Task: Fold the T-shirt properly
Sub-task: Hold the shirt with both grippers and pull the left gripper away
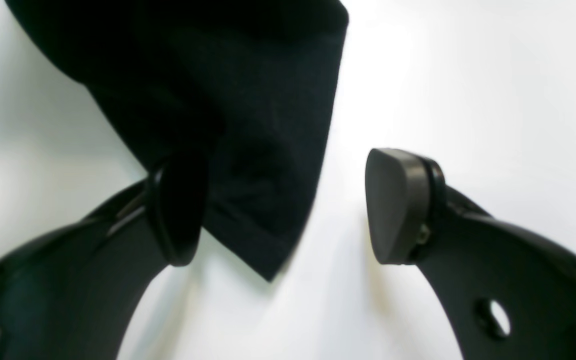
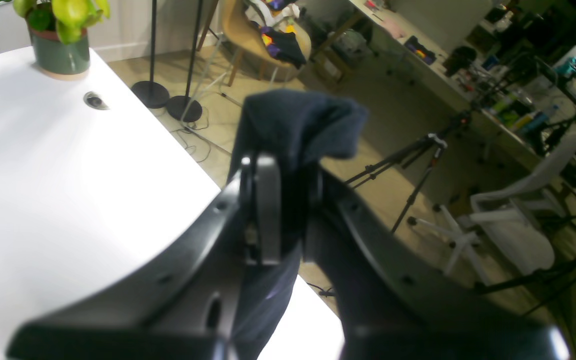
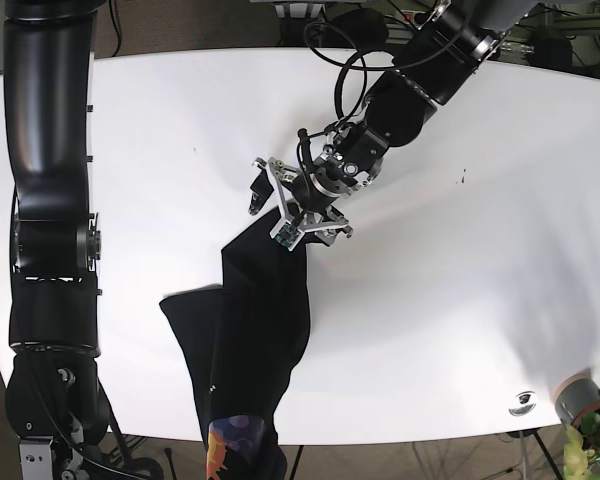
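The black T-shirt (image 3: 255, 330) lies as a long rumpled strip on the white table (image 3: 460, 300), running from the middle down over the front edge, where a colourful print (image 3: 225, 452) shows. My left gripper (image 3: 288, 213) is open at the strip's upper corner. In the left wrist view that gripper (image 1: 288, 210) has the T-shirt corner (image 1: 248, 150) against one finger (image 1: 178, 210), while the other finger (image 1: 398, 205) stands apart over bare table. My right gripper (image 2: 290, 200) is shut on a bunch of T-shirt (image 2: 298, 122) near the table's edge. It does not show in the base view.
A potted plant (image 2: 60, 50) and a cable grommet (image 2: 94, 100) sit at one table corner, also in the base view as the pot (image 3: 580, 400) and grommet (image 3: 525, 400). Beyond the table edge are a tripod (image 2: 418, 150), chairs and cluttered benches.
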Available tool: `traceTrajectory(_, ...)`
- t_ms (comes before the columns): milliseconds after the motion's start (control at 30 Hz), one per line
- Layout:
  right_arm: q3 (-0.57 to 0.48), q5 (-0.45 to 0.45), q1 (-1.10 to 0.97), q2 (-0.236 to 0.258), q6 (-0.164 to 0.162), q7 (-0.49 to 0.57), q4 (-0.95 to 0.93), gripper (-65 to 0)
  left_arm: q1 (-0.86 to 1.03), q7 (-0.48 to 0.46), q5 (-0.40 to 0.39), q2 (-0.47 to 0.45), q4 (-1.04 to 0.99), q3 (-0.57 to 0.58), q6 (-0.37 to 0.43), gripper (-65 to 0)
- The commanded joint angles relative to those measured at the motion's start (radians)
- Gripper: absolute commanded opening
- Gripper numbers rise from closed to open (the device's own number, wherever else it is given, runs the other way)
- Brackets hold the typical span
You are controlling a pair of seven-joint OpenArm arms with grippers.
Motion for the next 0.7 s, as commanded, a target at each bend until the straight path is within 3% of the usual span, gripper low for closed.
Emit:
traceTrajectory(0, 0.009, 0.01, 0.048, 0.005, -0.007, 0.034, 0.016, -63.1, 0.003, -0.02, 0.023, 0.01, 0.021, -0.022, 0.001, -18.5)
traceTrajectory(167, 0.009, 0.01, 0.048, 0.005, -0.007, 0.034, 0.016, -63.1, 0.029, -0.02, 0.072, 0.012, -0.001, -0.043, 0.001, -18.5)
traceTrajectory(667, 0.009, 0.018, 0.048, 0.017, -0.007, 0.034, 0.017, -63.1, 0.03, -0.023, 0.07, 0.012, -0.102, -0.048, 0.001, -19.2)
